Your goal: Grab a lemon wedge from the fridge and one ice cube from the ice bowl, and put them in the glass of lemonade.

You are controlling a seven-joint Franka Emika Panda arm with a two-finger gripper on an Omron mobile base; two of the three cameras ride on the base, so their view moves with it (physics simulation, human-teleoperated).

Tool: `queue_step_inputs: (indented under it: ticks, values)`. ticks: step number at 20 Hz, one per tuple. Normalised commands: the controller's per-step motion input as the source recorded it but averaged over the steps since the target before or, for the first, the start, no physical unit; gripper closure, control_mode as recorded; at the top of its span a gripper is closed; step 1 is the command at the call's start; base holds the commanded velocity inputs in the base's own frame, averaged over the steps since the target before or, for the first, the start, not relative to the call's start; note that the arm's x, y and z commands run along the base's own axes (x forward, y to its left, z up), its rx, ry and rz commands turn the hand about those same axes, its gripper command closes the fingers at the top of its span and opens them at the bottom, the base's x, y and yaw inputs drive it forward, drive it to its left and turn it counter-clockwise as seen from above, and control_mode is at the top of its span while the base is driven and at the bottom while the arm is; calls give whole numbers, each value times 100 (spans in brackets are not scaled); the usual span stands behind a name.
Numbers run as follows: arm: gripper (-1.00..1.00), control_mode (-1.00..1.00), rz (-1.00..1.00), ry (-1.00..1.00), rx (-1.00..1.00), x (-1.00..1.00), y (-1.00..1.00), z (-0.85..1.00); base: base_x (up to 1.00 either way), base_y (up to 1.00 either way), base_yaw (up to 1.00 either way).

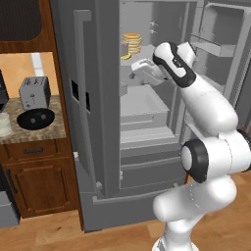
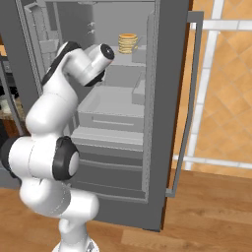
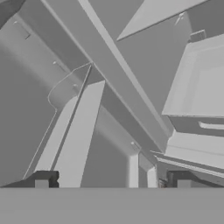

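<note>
While its fingers stand apart, the hand (image 3: pixel 113 181) reaches down into the fridge (image 1: pixel 105 98); pancakes (image 1: pixel 131 43) above.

Glossy white arm (image 1: pixel 208 105), dark joints

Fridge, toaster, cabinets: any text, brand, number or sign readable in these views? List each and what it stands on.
None readable.
Fridge: its black dispenser panel bears no legible mark.
Toaster: dark spots on its side, no letters.
Cabinet drawer: plain wood, no label.
</note>
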Motion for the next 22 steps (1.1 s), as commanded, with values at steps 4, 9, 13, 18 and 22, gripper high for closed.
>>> queue_step_inputs:
  ticks: [4, 9, 13, 18, 22]
  values:
    - [-100, -100, 0, -2, 0, 49, 34, -9, 0, 0, 0]
    - [-100, -100, 0, 0, 0, 28, 38, -22, 0, 0, 0]
    - [-100, -100, 0, 0, 0, 17, 13, 14, 0, 0, 0]
    - [-100, -100, 0, 9, 2, 53, 2, -6, 0, 0, 0]
    - [-100, -100, 0, 12, 0, 19, 10, -30, 0, 0, 0]
